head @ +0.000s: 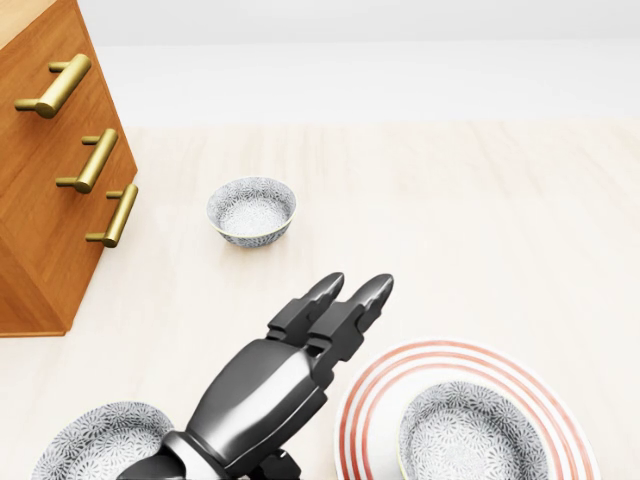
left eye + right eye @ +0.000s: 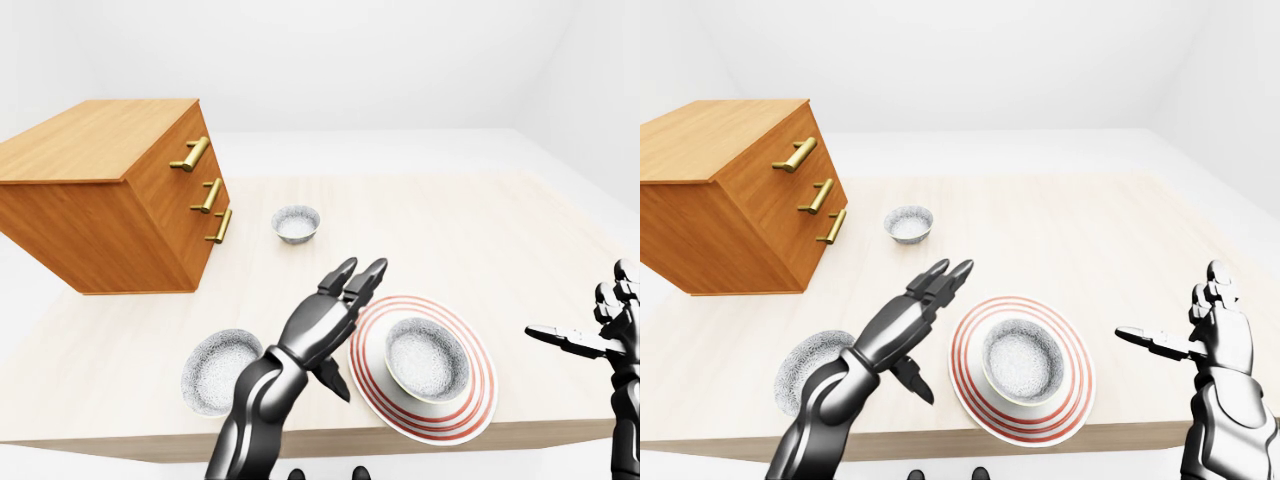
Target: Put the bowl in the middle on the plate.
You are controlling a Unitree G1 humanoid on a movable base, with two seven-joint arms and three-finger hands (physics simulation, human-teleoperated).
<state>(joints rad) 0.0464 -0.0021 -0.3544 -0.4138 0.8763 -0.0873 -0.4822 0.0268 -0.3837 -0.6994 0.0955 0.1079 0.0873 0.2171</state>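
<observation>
Our left hand [image 2: 335, 315] hovers with fingers spread, holding nothing, just beside the striped plate [image 2: 478, 400] near the table's [image 2: 480, 230] bottom edge. On that plate sits one bowl [image 2: 427, 360]. Our right hand [image 2: 1200, 335] is also spread, over the table's right part.

Left hand [image 2: 335, 315] raised, fingers [image 2: 362, 280] straight and spread, empty, right hand [image 2: 1200, 335] at lower right, open, thumb pointing left, holding nothing

Bowl [image 2: 427, 361] on plate [image 2: 480, 398]
</observation>
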